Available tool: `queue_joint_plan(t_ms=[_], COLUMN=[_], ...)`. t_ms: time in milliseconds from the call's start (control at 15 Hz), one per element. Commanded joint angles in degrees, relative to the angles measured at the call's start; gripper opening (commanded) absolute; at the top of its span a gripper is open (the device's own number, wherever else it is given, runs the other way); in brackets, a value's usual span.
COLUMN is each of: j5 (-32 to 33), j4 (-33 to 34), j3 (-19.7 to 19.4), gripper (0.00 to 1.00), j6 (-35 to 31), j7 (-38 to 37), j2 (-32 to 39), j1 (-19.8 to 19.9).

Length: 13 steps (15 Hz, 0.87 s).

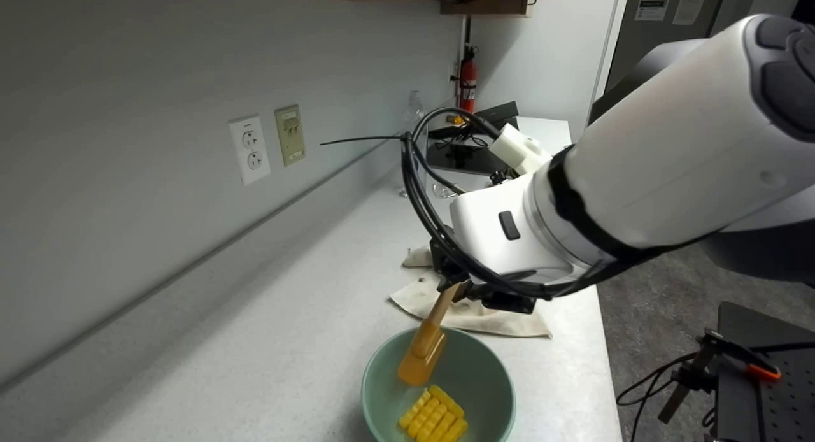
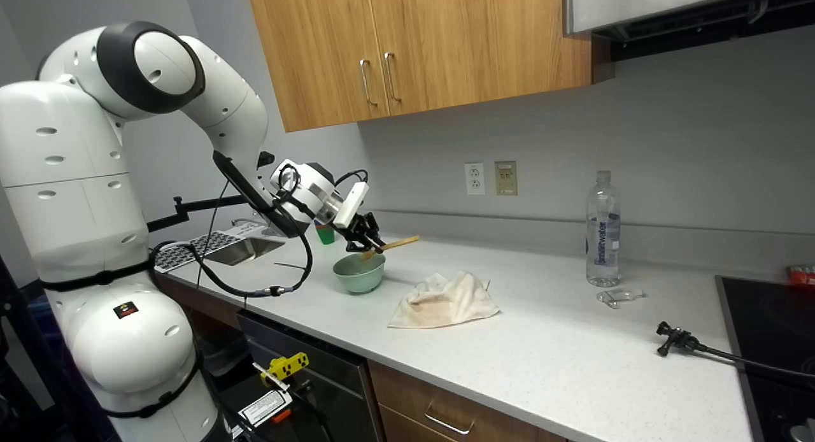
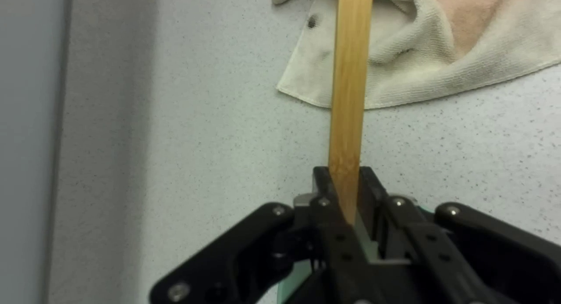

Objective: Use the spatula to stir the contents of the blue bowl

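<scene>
The light blue-green bowl [image 1: 487,391] stands on the counter and also shows in an exterior view [image 2: 358,278]. A yellow corn-like piece [image 1: 433,418] lies inside it. My gripper [image 3: 344,170] is shut on the handle of the wooden spatula [image 3: 349,76], beside and above the bowl. In an exterior view the spatula's broad head [image 1: 421,359] is tilted down into the bowl, close to the yellow piece; I cannot tell whether it touches the bowl's wall. The handle's other end sticks out past the fingers. In the wrist view, the fingers hide most of the bowl.
A crumpled cream cloth [image 2: 446,302] lies on the counter [image 2: 541,353] beside the bowl. A water bottle [image 2: 603,232], a small clear plastic item [image 2: 616,295] and a black stove [image 2: 777,340] stand farther along. A wall runs behind; wooden cabinets [image 2: 433,47] hang above. A green cup [image 2: 325,234] is behind the arm.
</scene>
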State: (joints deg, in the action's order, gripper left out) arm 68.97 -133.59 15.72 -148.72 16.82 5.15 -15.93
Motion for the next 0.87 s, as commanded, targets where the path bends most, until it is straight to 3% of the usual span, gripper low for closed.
queue_joint_plan(t_ms=[0,800], j5=[-0.41,0.91], j4=[-0.99,-0.68], j3=[-0.05,-0.09], gripper=[0.05,0.05], j6=[0.47,2.27], j7=[-1.32,-8.96], j2=[-1.54,-1.6], j1=[0.22,-0.15])
